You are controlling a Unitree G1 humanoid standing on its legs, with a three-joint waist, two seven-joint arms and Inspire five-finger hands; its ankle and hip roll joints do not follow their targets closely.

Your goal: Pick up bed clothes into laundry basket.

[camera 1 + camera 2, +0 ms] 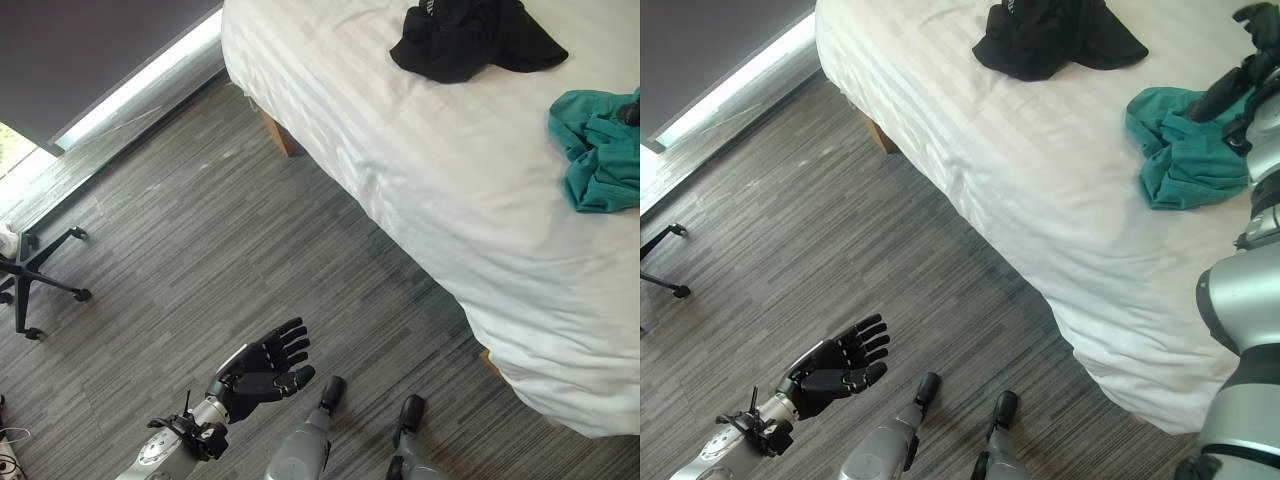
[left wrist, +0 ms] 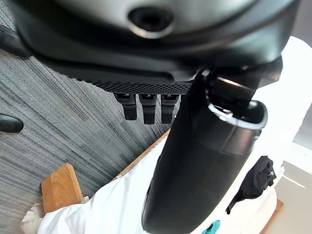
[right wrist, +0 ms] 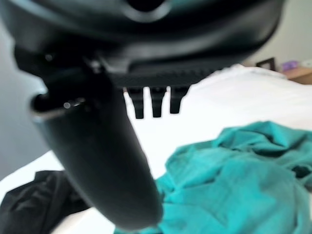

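Nearest, the left hand [image 1: 262,368] hangs over the grey floor [image 1: 200,230], fingers spread, holding nothing. On the white bed [image 1: 430,180] lie two garments: teal one [image 1: 1185,150] with the right hand [image 1: 1240,75] above it, fingers straight, then black one [image 1: 470,35] farther back.

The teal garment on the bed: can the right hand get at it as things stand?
Probably yes. The right hand hovers open just over the teal garment, which lies uncovered on the bed, apart from the black garment.

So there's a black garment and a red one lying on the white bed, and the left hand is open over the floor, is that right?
Not quite: the second garment is teal, not red, as the right eye view shows. The black garment does lie on the bed, and the left hand is open over the floor.
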